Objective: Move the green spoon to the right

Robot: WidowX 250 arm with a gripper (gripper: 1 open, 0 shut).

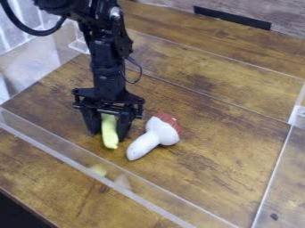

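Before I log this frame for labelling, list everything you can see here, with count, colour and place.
spoon: one, yellow-green handle, on the table between the fingers, left of the mushroom; its bowl is hidden.
mushroom: one, white stem with red cap, lying on the table right of the spoon.
table: one, brown wood, under everything.
clear walls: see-through panels along the table's near, left and right edges.
arm: one, black, coming down from the upper left.
gripper: one, black, pointing down, fingers on either side of the spoon's handle; whether they grip it cannot be told.
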